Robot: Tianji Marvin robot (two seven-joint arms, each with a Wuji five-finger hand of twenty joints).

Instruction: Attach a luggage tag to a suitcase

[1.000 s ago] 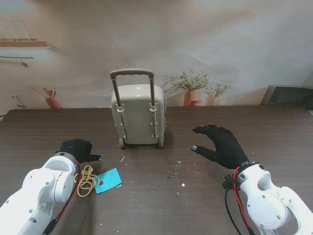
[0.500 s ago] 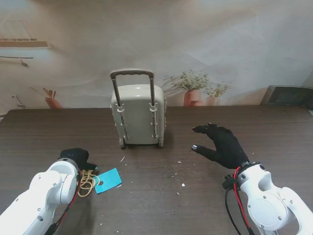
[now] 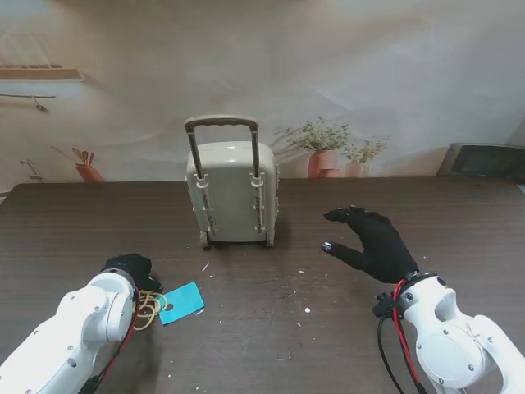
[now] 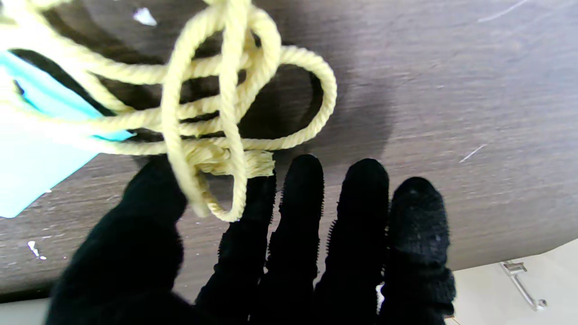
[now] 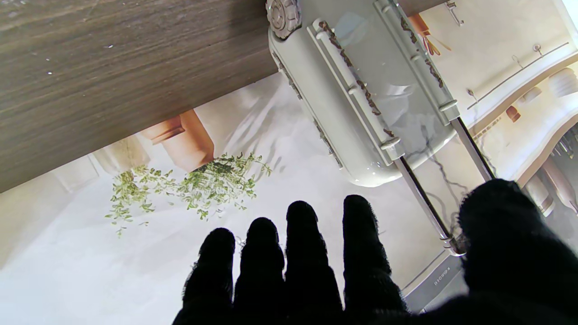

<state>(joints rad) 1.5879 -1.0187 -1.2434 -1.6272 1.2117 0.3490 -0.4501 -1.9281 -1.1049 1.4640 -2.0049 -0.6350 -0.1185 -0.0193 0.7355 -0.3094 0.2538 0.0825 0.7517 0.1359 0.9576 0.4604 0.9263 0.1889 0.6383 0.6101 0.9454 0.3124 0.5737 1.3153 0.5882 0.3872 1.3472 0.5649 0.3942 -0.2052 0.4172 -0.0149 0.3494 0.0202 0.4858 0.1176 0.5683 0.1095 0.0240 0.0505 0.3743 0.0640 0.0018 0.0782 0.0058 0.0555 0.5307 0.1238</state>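
Observation:
A small beige suitcase (image 3: 232, 193) stands upright at the table's far middle, its pull handle (image 3: 221, 123) extended. A teal luggage tag (image 3: 181, 302) lies flat near me on the left, tied to a coiled yellow cord (image 3: 148, 305). My left hand (image 3: 131, 269), in a black glove, rests at the cord's far-left edge. In the left wrist view the fingertips (image 4: 307, 189) touch the cord's knot (image 4: 226, 158), and one loop lies between thumb and index, ungripped. The tag (image 4: 27, 171) lies beside it. My right hand (image 3: 373, 242) hovers open to the right of the suitcase (image 5: 361, 113), fingers (image 5: 298, 253) spread.
White crumbs (image 3: 305, 310) are scattered over the dark wooden table (image 3: 459, 213). A printed backdrop with potted plants (image 3: 328, 148) stands behind the table. A dark box (image 3: 484, 160) sits at the far right.
My left hand has drawn back toward me and settled onto the yellow cord beside the tag. The right hand, the suitcase and the tag have stayed put.

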